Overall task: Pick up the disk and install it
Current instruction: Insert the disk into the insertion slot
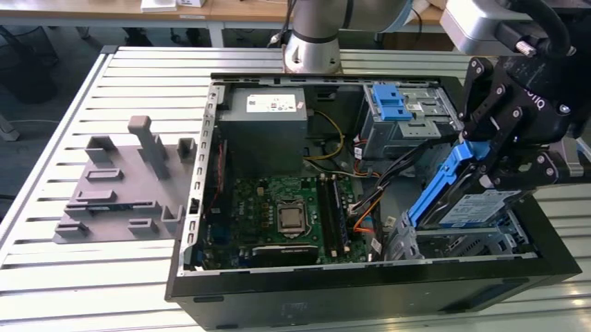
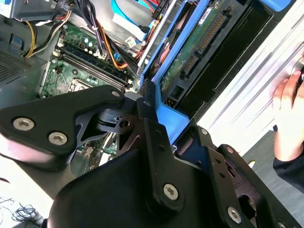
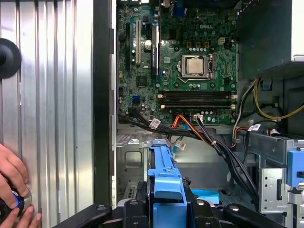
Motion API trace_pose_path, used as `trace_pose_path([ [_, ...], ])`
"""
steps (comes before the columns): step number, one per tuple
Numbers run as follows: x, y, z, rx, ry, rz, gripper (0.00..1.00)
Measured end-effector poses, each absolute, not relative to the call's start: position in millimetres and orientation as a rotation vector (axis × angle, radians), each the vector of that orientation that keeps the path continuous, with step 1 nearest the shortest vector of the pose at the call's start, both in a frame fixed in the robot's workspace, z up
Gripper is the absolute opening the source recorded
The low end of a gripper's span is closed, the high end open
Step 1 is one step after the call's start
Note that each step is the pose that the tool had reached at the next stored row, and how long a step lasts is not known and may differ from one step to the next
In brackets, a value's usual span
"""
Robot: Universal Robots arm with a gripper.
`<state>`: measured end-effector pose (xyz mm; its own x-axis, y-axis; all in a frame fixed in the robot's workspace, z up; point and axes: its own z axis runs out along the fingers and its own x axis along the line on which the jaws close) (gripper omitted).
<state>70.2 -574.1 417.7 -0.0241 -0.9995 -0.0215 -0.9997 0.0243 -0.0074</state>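
The disk [image 1: 473,207], silver with a white-and-blue label and a blue carrier frame, hangs tilted over the drive bay [image 1: 461,243] at the open computer case's corner on the exterior view's right. My gripper [image 1: 494,162] is shut on the disk's upper end. In the second wrist view the black fingers [image 2: 147,102] clamp the blue frame, and the disk [image 2: 199,42] shows its green circuit side. In the first wrist view the disk's blue carrier [image 3: 164,180] sticks out from the gripper [image 3: 164,211] toward the case floor.
Inside the case are a grey power-supply box [image 1: 268,114], a grey cage with a blue latch [image 1: 402,111], the motherboard [image 1: 286,211] and loose cables [image 1: 369,207]. A grey fixture [image 1: 120,187] stands on the slatted table. A person's hand [image 3: 12,190] rests beside the case.
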Motion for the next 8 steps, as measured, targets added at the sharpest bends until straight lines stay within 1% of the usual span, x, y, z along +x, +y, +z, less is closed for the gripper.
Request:
trace_pose_path([
  [8, 70.2, -574.3, 407.5, -2.180, 2.233, 0.016, 0.37],
])
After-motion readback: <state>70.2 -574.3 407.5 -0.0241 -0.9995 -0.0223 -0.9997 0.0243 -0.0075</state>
